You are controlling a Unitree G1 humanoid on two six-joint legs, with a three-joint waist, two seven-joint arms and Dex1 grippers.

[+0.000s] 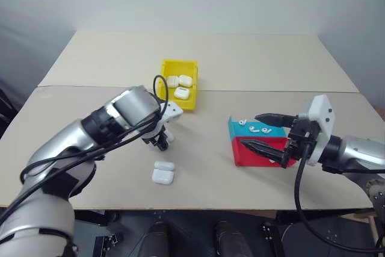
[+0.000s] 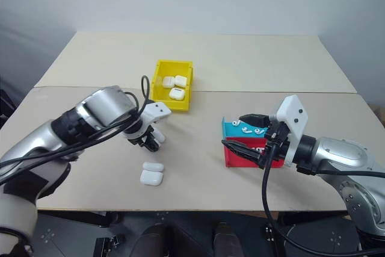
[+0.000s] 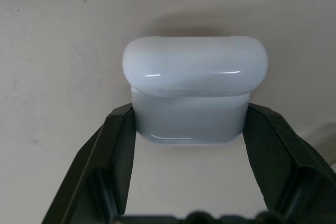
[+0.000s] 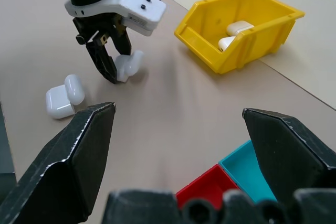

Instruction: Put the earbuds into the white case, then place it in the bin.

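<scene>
Left wrist view puts you right on top of it: the left pincer (image 3: 189, 129) is clenched on a white case (image 3: 194, 87), one black finger on each narrow flank of the lower body, with the lid sitting slightly proud above them. From the head camera, that case (image 1: 170, 133) sits low over the beige surface (image 1: 198, 167), a little in front of the yellow bin (image 1: 180, 64); whether it touches the surface I cannot tell.

The shell looks hard, glossy and light, so I'd judge it stiff enough to take a firm squeeze but prone to slipping out, since the rounded corners and slick plastic give the fingers little to bite. Holding the body below the lid seam seems the right place: it leaves the hinged lid free to swing.

Another case (image 1: 163, 173) lies open nearer the robot. Three more rest inside the bin.

The earbuds (image 1: 257, 129) lie in both halves of the teal-and-red tray (image 1: 240, 154), well apart from the held case. They are tiny and smooth, likely the fiddliest pick, best taken across the stem. The right pincer (image 1: 264, 132) hangs released, spread wide just over that tray.
</scene>
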